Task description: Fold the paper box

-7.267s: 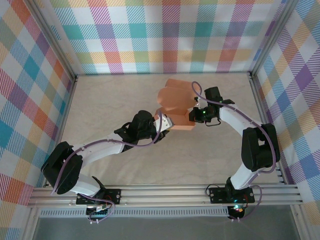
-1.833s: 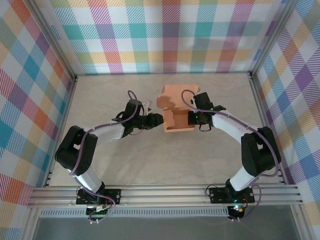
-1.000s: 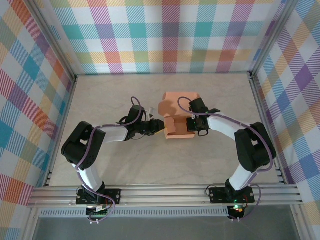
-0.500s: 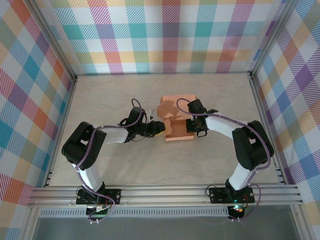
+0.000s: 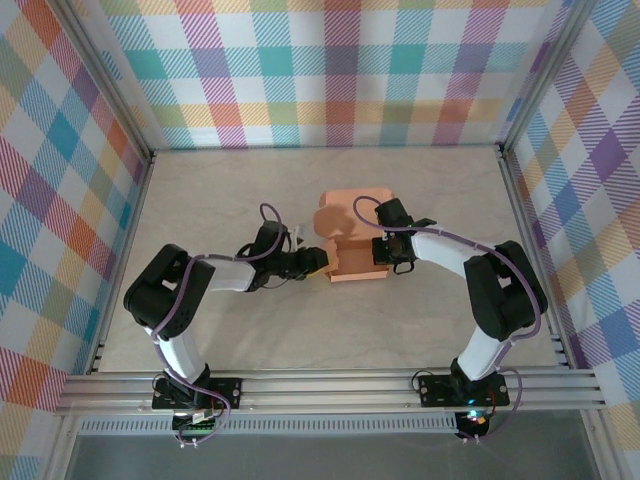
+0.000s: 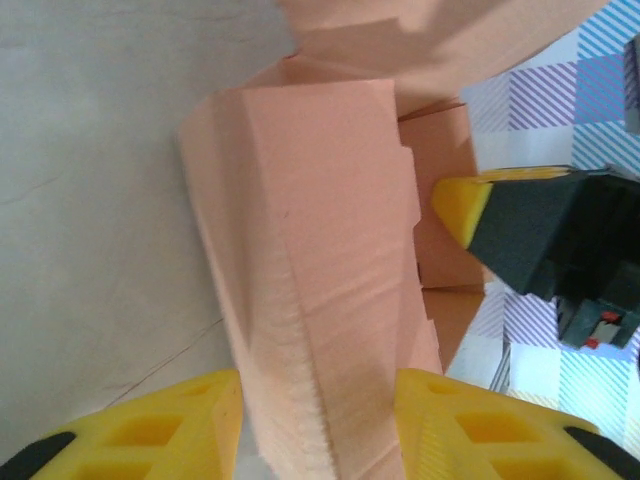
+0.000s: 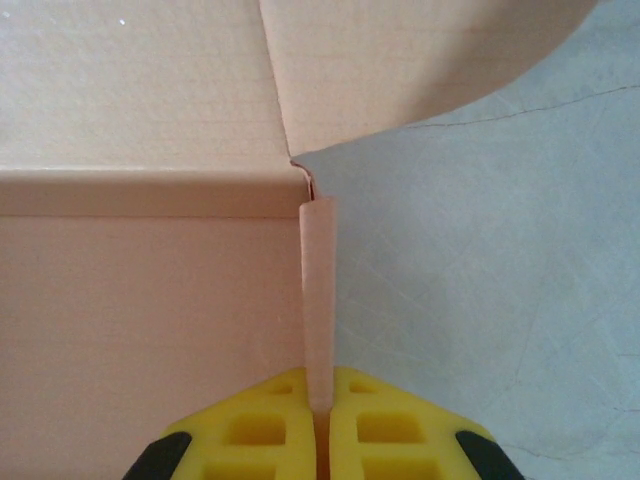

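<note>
The salmon-orange paper box (image 5: pixel 356 215) lies partly folded on the table's middle, with walls raised and a rounded flap at its far side. My left gripper (image 5: pixel 318 262) reaches in from the left and stands open. In the left wrist view its yellow jaws (image 6: pixel 318 402) straddle a folded wall of the box (image 6: pixel 310 200), with a small gap at the left finger. My right gripper (image 5: pixel 384 246) comes from the right and is shut on a thin upright edge of the box (image 7: pixel 150 290), pinched between the fingertips (image 7: pixel 320 388). One of the right gripper's fingers (image 6: pixel 462 206) shows beyond the box.
The pale marbled table (image 5: pixel 250 330) is ringed by plaid cloth walls (image 5: pixel 60 180) on three sides. An aluminium rail (image 5: pixel 330 385) with both arm bases runs along the near edge. Both arms' elbows (image 5: pixel 160 300) bend outward over the table.
The left gripper's jaws have spread a little around the box wall. The left gripper has slid slightly toward the near edge. The box and the right gripper have come down.
</note>
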You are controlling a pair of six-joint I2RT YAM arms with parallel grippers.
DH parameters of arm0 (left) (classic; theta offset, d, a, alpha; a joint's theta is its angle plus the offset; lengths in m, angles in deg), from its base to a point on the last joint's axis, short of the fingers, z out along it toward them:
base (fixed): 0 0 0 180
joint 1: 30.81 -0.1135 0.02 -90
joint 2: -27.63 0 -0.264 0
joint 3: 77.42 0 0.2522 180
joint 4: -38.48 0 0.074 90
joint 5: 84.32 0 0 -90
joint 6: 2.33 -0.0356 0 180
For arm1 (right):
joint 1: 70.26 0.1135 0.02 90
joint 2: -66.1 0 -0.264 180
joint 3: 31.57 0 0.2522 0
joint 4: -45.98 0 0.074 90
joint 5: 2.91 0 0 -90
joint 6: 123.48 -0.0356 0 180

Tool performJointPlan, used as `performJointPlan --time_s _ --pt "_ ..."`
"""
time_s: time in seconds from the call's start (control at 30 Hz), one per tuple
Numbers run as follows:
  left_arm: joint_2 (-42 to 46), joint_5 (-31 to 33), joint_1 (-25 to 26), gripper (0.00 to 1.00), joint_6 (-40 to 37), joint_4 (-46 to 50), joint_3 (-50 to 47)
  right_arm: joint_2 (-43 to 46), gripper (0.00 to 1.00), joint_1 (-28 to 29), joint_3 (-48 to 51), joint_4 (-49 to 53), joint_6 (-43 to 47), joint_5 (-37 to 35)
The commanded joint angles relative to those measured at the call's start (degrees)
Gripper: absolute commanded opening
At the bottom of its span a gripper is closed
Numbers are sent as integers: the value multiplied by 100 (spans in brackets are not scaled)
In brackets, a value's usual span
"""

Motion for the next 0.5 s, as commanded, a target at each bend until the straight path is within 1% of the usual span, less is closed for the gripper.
performJointPlan --time_s 0.0,0.13,0.17,0.23,0.27,0.3,0.37,0.4,0.47 --pt "348 172 -67 48 9 -302 -236 -168 0 -53 -91 93 -118 196" --pt "546 369 -201 54 243 -763 -613 -238 0 -56 -119 105 -145 251" --pt "590 389 -240 58 309 -930 -700 -248 0 -61 -118 105 -147 275" --pt "641 414 -311 68 392 -1107 -820 -253 0 -60 -113 116 -159 291" --pt "664 450 -347 72 441 -1201 -887 -268 0 -62 -109 120 -163 289" --pt "679 470 -379 73 472 -1285 -944 -266 0 -61 -109 125 -163 289" --pt "690 484 -431 72 550 -1399 -1009 -258 0 -63 -109 127 -152 300" --pt "667 482 -437 70 585 -1444 -1014 -251 0 -70 -109 128 -156 310" --pt "567 360 -440 60 679 -1635 -1001 -247 0 -70 -109 123 -156 341"
